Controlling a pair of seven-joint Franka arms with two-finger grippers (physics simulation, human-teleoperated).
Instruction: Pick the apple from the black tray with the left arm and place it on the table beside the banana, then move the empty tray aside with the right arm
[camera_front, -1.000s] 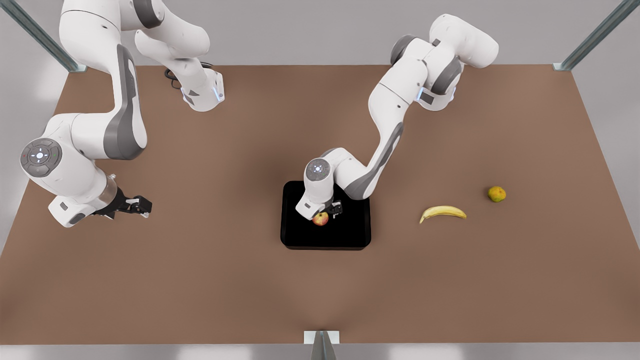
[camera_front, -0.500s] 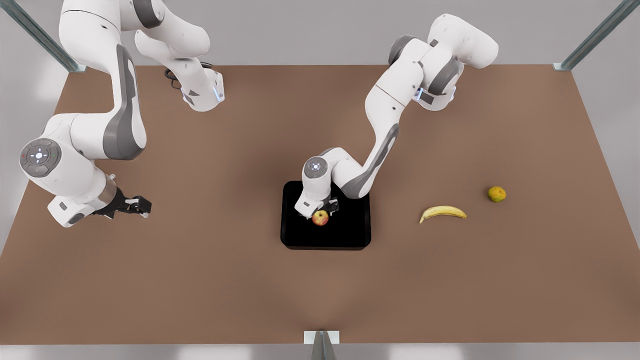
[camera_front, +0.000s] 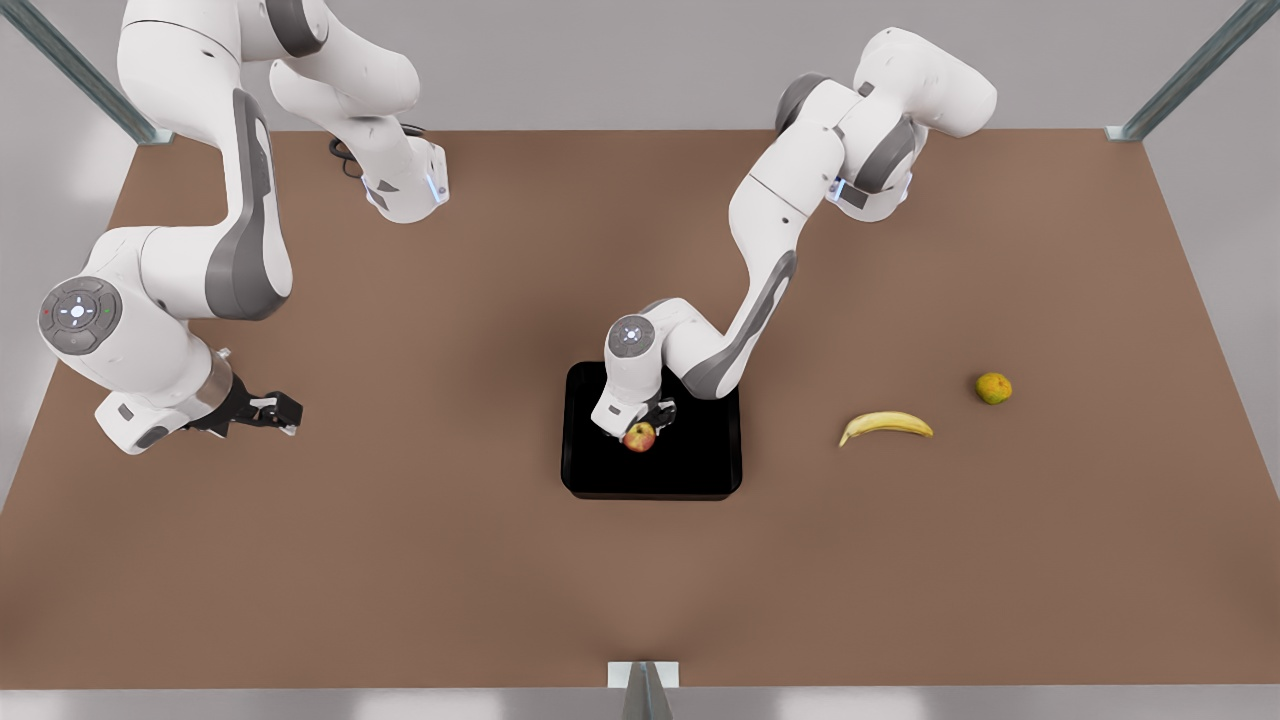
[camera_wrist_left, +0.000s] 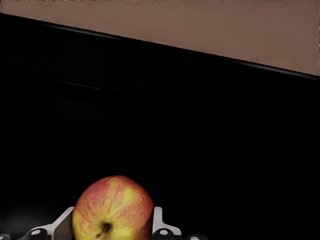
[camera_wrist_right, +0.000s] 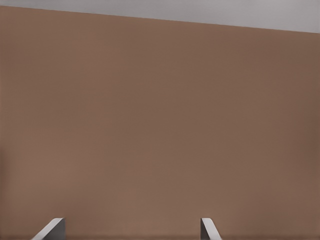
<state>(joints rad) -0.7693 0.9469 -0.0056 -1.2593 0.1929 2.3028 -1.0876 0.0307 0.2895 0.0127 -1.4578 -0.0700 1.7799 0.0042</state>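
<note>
The red-and-yellow apple (camera_front: 640, 437) lies in the black tray (camera_front: 700, 470) at the table's middle. My left gripper (camera_front: 645, 428) is down in the tray, shut on the apple. In the left wrist view its two fingers (camera_wrist_left: 158, 222) press both sides of the apple (camera_wrist_left: 113, 207), which rests on the tray floor (camera_wrist_left: 150, 125). The banana (camera_front: 886, 425) lies on the brown table (camera_front: 450, 560) toward the front view's right. My right gripper (camera_front: 285, 411) waits high over the table at the front view's left, open, with bare tabletop between its fingers (camera_wrist_right: 54, 227).
A small orange-green round fruit (camera_front: 994, 388) sits beyond the banana, at the front view's right. Metal frame posts stand at the table's back corners (camera_front: 1125, 132) and at the front edge's middle (camera_front: 643, 680). Both arm bases are mounted along the back edge.
My left gripper has shifted slightly toward the front view's left onto the apple and closed its fingers on it. The apple and tray stay in place. The right arm has not moved.
</note>
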